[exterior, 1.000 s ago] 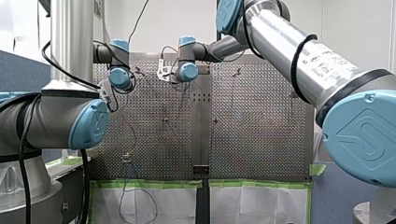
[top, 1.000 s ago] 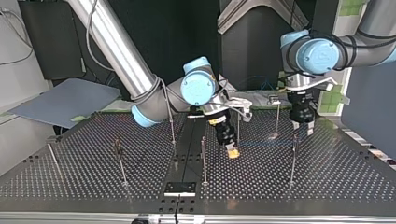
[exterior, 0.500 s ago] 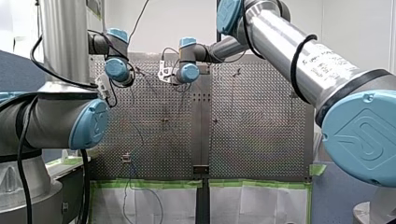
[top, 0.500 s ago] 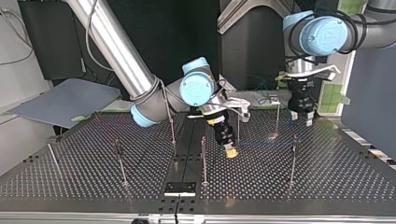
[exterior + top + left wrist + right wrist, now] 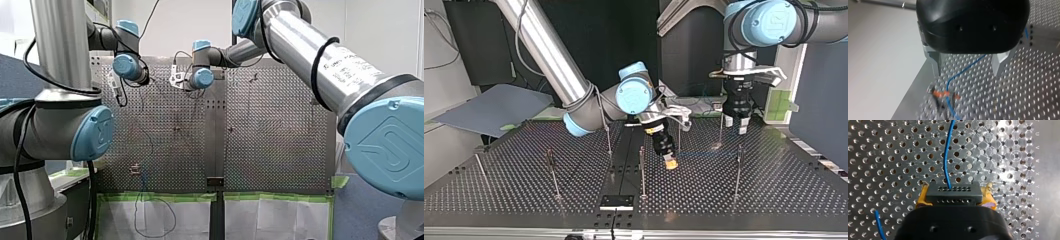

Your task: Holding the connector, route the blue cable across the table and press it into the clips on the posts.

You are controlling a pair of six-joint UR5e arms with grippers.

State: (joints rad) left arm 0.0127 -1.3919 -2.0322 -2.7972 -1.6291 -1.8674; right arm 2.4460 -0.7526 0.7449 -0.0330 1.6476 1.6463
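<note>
1. Over the middle of the table (image 5: 774, 192), in the top view, my right gripper (image 5: 669, 161) tilts down low above the holes. The right wrist view shows why: its yellow pads (image 5: 921, 199) are clamped on both ends of the black connector (image 5: 952, 192).
2. That end-on grip leaves the connector's face clear, so the blue cable (image 5: 946, 157) runs straight out of it and away across the plate. The connector is the handle and the cable trails behind.
3. Far right in the top view, my left gripper (image 5: 737, 125) hangs upright just beside a thin post (image 5: 721, 131), lifted clear of the table.
4. Left wrist view now: its metal fingers (image 5: 934, 62) stand apart with nothing between them, so that hand is released. The cable passes under the gap without touching either finger.
5. Just ahead of those fingers sits an orange clip (image 5: 941, 94), blurred, right where the cable bends. The cable looks threaded through it, but I can't tell whether it is fully seated.
6. My read is that the right arm holds still while the left moves toward the clip, ready to press.
7. Two nearer posts (image 5: 738, 172) (image 5: 642, 172) show no cable on them, so most of the routing looks undone.
8. Watch the tension: pull too hard and the cable could pop out of that clip.
</note>
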